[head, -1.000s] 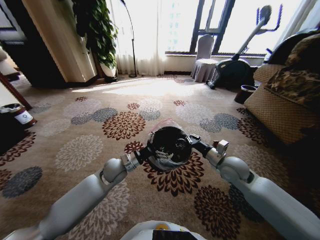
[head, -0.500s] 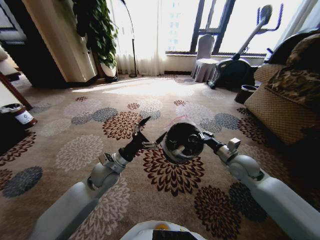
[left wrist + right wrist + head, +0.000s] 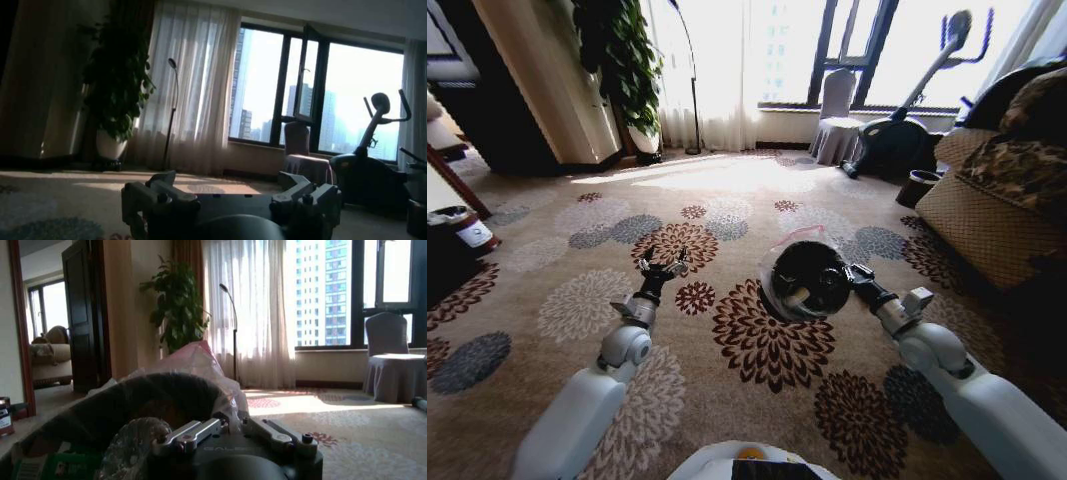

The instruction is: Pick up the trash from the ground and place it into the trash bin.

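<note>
The trash bin (image 3: 799,282), black with a whitish-pink liner, hangs tilted above the carpet with its mouth facing me. My right gripper (image 3: 845,274) is shut on its right rim. In the right wrist view the bin (image 3: 153,390) sits just past the gripper (image 3: 228,423), and trash lies inside: a clear bottle (image 3: 132,441) and a green wrapper (image 3: 53,465). My left gripper (image 3: 662,267) is off to the bin's left over the carpet, open and empty; its fingers (image 3: 152,192) stand wide apart in the left wrist view.
A sofa (image 3: 997,190) fills the right side, with a small dark pot (image 3: 919,186) by its far end. An exercise machine (image 3: 897,135) and a covered chair (image 3: 835,125) stand by the window. A large plant (image 3: 622,70) is at the back left. Open flowered carpet lies ahead.
My left gripper has come off the bin and swung left. The right arm has carried the bin to the right and slightly farther from me.
</note>
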Motion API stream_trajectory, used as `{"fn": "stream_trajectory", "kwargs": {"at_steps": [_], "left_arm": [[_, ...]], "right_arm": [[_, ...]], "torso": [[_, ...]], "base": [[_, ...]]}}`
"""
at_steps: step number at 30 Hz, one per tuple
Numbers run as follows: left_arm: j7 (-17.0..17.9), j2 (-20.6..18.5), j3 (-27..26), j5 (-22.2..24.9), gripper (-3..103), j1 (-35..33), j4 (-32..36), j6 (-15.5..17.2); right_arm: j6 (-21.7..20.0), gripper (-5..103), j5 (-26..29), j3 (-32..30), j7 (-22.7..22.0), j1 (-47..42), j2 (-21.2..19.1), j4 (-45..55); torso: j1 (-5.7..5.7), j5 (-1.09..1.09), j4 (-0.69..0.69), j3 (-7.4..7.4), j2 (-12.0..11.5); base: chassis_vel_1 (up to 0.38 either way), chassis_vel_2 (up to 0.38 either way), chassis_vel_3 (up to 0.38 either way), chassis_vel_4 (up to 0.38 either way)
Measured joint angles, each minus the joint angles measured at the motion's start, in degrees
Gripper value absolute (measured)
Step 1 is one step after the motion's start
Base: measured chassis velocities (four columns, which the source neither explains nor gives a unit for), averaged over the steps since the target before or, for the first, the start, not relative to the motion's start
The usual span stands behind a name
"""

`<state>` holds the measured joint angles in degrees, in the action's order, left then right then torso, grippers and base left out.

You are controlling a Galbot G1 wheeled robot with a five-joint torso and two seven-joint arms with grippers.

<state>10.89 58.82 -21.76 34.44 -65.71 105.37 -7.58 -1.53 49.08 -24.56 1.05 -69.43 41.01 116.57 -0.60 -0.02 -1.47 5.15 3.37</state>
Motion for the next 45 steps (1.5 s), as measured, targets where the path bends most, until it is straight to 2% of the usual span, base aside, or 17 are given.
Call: {"fn": "stream_trajectory", "kwargs": {"at_steps": [13, 16, 18, 20, 21, 24, 27, 28, 29, 31, 33, 34, 36, 40, 42, 44, 45], "left_arm": [[-0.4, 1.3, 1.1, -0.3, 100, -0.3, -3.3, 0.7], [-0.6, 1.8, 1.9, -0.7, 100, -0.2, -3.6, 0.8], [-0.9, 2.0, 2.5, -1.2, 100, 0.1, -4.2, 0.8], [-1.1, 2.0, 2.6, -1.3, 100, 0.2, -4.3, 0.8], [-1.7, 2.1, 3.0, -1.3, 100, 0.3, -4.7, 0.8], [-2.4, 2.3, 3.4, -1.4, 100, 0.5, -5.2, 0.7], [-2.8, 2.7, 3.9, -1.4, 100, 0.6, -5.9, 0.7], [-2.9, 2.7, 4.1, -1.5, 100, 0.7, -6.2, 0.7], [-2.9, 2.7, 4.1, -1.5, 100, 0.7, -6.2, 0.7], [-3.1, 2.8, 4.2, -1.7, 100, 0.7, -6.8, 0.6], [-3.2, 2.9, 4.4, -1.8, 100, 0.6, -7.1, 0.6], [-3.3, 2.9, 4.5, -1.8, 100, 0.6, -7.2, 0.5], [-3.4, 3.0, 4.6, -1.9, 100, 0.6, -7.4, 0.5], [-3.6, 3.0, 5.3, -1.9, 100, 0.9, -8.5, 0.5], [-3.8, 3.1, 6.7, -1.3, 100, 0.9, -10.2, 0.8], [-4.0, 3.4, 7.6, -0.9, 100, 0.7, -11.8, 1.2], [-4.4, 3.7, 8.5, -0.8, 100, 0.6, -13.4, 1.4]], "right_arm": [[0.6, 0, -0.7, -0.5, 0.0, -2.7, 3.0, 3.3], [0.8, 0, -0.8, -1.0, 0.0, -3.0, 3.0, 3.1], [1.1, 0, -0.8, -1.5, 0.0, -3.5, 2.9, 2.9], [1.2, 0, -0.8, -1.6, 0.0, -3.7, 2.9, 2.9], [1.4, 0, -1.1, -1.8, 0.0, -3.9, 3.0, 2.7], [1.7, 0, -1.7, -1.8, 0.0, -4.0, 3.6, 2.4], [2.0, 0, -2.1, -1.6, 0.0, -4.1, 4.0, 2.2], [2.1, 0, -2.2, -1.5, 0.0, -4.1, 4.1, 2.2], [2.1, 0, -2.2, -1.5, 0.0, -4.1, 4.1, 2.2], [2.5, 0, -2.7, -1.1, 0.0, -3.9, 4.4, 1.9], [3.1, 0, -3.8, -1.0, 0.0, -3.5, 4.5, 1.5], [3.5, 0, -4.2, -0.9, 0.0, -3.4, 4.5, 1.3], [3.9, 0, -4.6, -0.8, 0.0, -3.3, 4.5, 1.1], [5.8, 0, -6.2, -0.5, 0.0, -3.0, 4.7, 0.4], [6.7, 0, -6.8, -0.5, 0.0, -3.0, 4.5, 0.1], [6.9, 0, -7.2, -0.4, 0.0, -3.1, 4.5, -0.2], [7.3, 0, -7.8, -0.4, 0.0, -3.1, 4.6, -0.4]], "torso": [[0.01, 0.05, 0.00, -0.01, 0.0], [0.00, -0.04, 0.01, 0.00, 0.0], [0.01, 0.07, 0.00, -0.01, 0.0], [0.01, 0.07, -0.01, -0.01, 0.0], [0.00, -0.02, -0.01, -0.01, 0.0], [0.01, 0.08, -0.01, -0.01, 0.0], [0.01, -0.07, 0.00, -0.01, 0.0], [0.01, 0.06, 0.01, -0.01, 0.0], [0.01, 0.06, 0.01, -0.01, 0.0], [0.01, 0.07, -0.02, -0.01, 0.0], [0.00, -0.04, 0.00, 0.00, 0.0], [0.01, 0.07, 0.01, -0.01, 0.0], [0.00, 0.10, 0.00, -0.01, 0.0], [-0.01, -0.01, 0.01, 0.00, 0.0], [0.00, 0.09, 0.00, -0.02, 0.0], [0.00, 0.02, -0.01, -0.01, 0.0], [-0.01, -0.11, -0.04, 0.00, 0.0]], "base": [[-0.227, -0.218, 0.224, 0.221], [-0.338, -0.334, 0.322, 0.316], [-0.341, -0.312, 0.342, 0.330], [-0.341, -0.336, 0.354, 0.342], [-0.346, -0.336, 0.362, 0.372], [-0.367, -0.358, 0.360, 0.365], [-0.376, -0.384, 0.359, 0.367], [-0.355, -0.362, 0.351, 0.372], [-0.355, -0.362, 0.351, 0.372], [-0.356, -0.366, 0.349, 0.356], [-0.354, -0.327, 0.342, 0.344], [-0.299, -0.291, 0.270, 0.281], [-0.299, -0.269, 0.270, 0.281], [-0.167, -0.213, 0.157, 0.112], [-0.055, -0.048, 0.061, 0.044], [0.000, 0.000, 0.000, 0.000], [0.071, 0.032, -0.040, -0.041]]}}
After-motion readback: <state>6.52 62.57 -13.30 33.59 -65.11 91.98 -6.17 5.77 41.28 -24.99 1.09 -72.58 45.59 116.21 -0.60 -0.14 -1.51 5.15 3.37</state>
